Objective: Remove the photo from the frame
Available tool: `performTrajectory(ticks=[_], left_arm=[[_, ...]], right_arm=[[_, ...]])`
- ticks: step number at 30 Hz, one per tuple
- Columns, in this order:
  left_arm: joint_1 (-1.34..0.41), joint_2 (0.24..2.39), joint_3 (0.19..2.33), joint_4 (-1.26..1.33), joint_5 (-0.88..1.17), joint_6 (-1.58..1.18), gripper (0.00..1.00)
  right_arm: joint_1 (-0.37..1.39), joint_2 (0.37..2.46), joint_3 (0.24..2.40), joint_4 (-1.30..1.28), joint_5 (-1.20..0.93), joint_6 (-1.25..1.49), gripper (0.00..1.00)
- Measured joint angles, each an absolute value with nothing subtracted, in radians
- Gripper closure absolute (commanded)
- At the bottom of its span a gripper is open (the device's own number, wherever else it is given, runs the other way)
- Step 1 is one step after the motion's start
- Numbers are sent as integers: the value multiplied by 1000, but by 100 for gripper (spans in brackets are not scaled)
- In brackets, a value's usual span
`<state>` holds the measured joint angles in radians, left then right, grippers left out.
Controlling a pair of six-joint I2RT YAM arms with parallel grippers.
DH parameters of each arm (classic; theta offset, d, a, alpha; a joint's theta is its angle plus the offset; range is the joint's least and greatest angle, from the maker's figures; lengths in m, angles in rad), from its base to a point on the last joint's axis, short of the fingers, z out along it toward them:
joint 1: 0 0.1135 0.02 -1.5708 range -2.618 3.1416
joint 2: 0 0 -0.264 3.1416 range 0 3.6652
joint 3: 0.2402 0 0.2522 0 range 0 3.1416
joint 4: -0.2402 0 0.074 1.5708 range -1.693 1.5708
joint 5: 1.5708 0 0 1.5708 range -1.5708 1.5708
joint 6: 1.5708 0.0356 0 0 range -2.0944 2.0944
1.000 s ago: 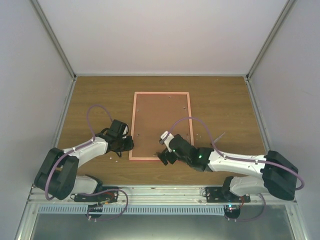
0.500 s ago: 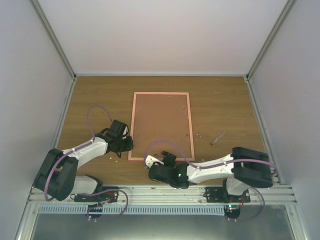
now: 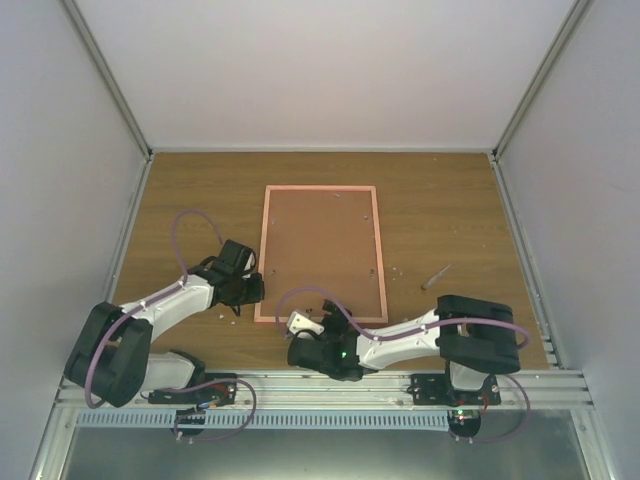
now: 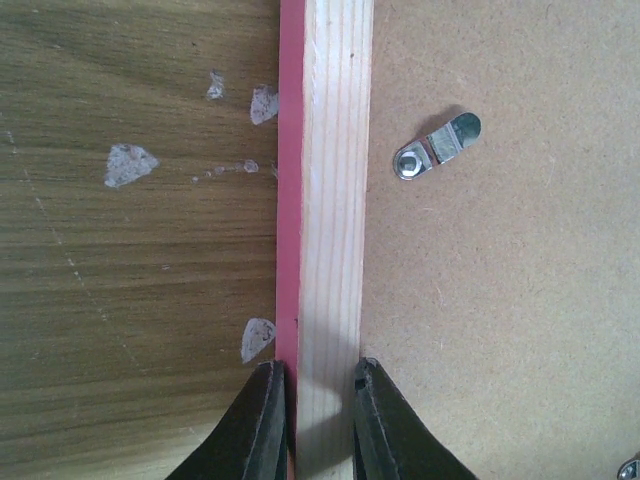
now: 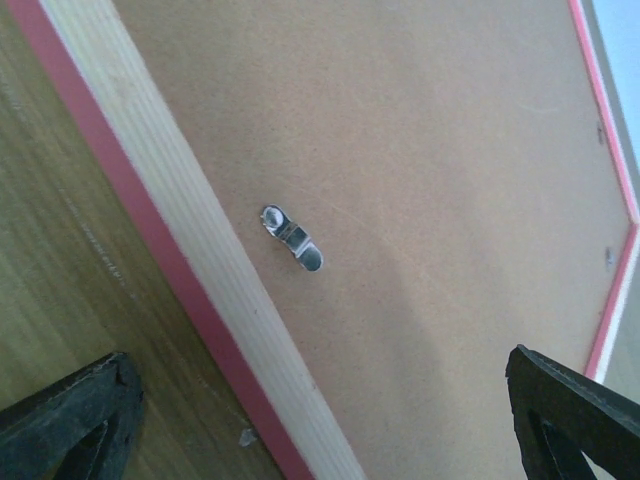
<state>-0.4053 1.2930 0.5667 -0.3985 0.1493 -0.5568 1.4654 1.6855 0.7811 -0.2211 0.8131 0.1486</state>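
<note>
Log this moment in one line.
frame: face down, back up | left tool: shut on frame's side rail | right tool: open, above near edge | photo: not visible

A wooden table (image 3: 450, 200) with brown oak grain fills the middle of the scene. Plain pale panels box it in: a far wall (image 3: 320, 70), a left wall (image 3: 50, 180) and a right wall (image 3: 590, 180). Slim metal posts (image 3: 110, 80) run up from the two far corners. Along the near edge lies a metal rail (image 3: 320, 385), with a ribbed strip (image 3: 300, 420) and a dull grey sheet (image 3: 330, 455) nearer still. Small pale flecks (image 4: 128, 163) dot the tabletop, and a thin stick (image 3: 436, 276) lies on its right side. The light is soft and even, with only faint shadows.
</note>
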Motion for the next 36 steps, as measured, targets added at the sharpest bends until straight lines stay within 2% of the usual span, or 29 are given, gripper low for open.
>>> performTrajectory(ticks=[23,27,36], left_arm=[[-405,1224,630,-511,141,-558,99],[-405,1213,630,-513,142,-559,98],[-407,1211,628,-510,158,-581,98]], right_arm=[[1429,1863,891,-310,1103,256,1],[1398,1864,889,-300,1109,242,3],[1390,1883,885,-228,1106,168,16]])
